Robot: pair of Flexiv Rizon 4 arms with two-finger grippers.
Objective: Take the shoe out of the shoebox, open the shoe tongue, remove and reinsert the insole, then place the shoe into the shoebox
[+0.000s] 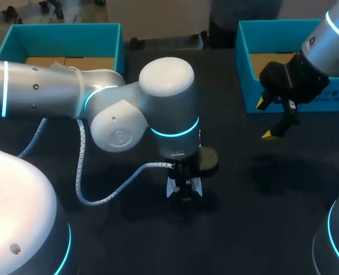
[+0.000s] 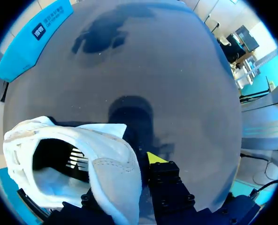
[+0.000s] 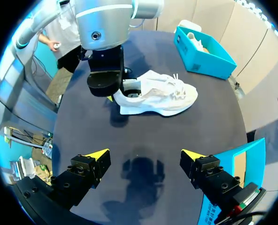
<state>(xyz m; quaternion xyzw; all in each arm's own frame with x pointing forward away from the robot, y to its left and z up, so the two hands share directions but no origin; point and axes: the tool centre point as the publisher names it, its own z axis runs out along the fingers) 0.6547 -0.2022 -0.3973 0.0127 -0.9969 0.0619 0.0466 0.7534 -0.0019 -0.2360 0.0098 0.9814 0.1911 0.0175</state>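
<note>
The white shoe [image 3: 162, 96] stands on its sole on the dark table, ahead of my right gripper [image 3: 144, 157]. In the head view the left arm's wrist covers most of the shoe [image 1: 172, 186]. My left gripper [image 1: 184, 192] points down at the shoe's heel. In the left wrist view the heel collar of the shoe [image 2: 111, 159] stands between the fingers of the left gripper [image 2: 125, 178], which are shut on it; only one yellow fingertip [image 2: 155, 157] shows. My right gripper [image 1: 267, 119] hangs open and empty above the table, beside the right shoebox [image 1: 247, 51].
A teal shoebox [image 1: 115, 40] stands at the back left and a second one at the back right. The left arm's white cable [image 1: 109, 195] loops over the table near the shoe. The left arm's wrist [image 1: 166, 77] rises over the middle.
</note>
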